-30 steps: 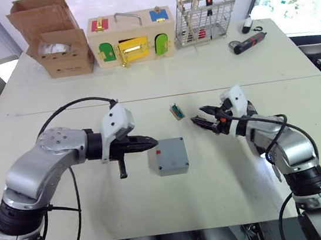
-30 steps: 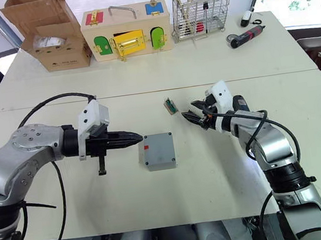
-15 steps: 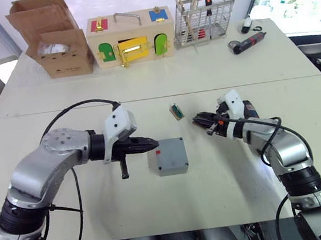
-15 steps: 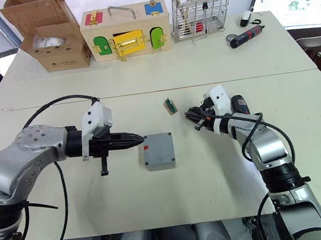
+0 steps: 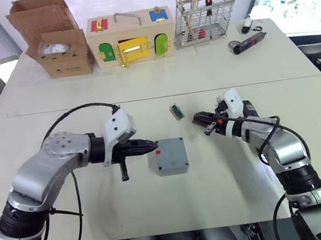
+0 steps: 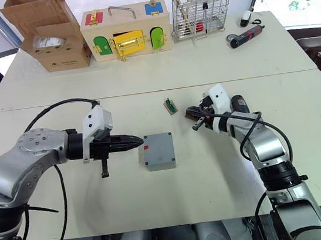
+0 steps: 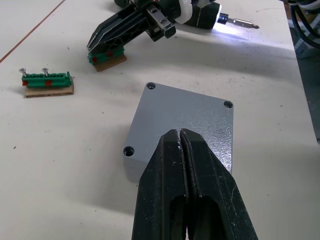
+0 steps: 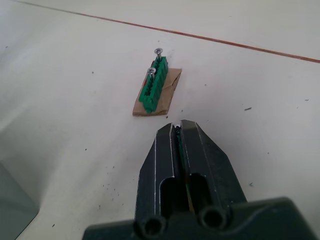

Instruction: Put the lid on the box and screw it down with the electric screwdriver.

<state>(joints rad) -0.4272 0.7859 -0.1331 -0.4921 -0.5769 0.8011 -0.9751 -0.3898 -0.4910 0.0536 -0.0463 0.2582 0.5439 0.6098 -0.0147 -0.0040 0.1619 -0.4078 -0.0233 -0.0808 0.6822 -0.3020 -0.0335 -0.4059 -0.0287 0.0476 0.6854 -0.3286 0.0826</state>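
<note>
White tabletop (image 5: 216,183): the square grey plastic box (image 5: 169,161), flat grey plastic lid (image 7: 190,117) seated on it, sits at my left gripper (image 5: 153,146)'s pressed-together tips. My right gripper (image 5: 198,119), beyond it, pinches a screw in a small green strip (image 7: 106,50). A sideways nudge from my left gripper could skew the lid.

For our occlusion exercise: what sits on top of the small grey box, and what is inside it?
The lid covers the box, its corner holes visible; the inside is hidden.

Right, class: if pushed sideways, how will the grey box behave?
The box looks low, square and flat-bottomed, so it would likely slide on the table rather than tip or roll. Its lid shows empty corner holes, so it may shift loose.
</note>
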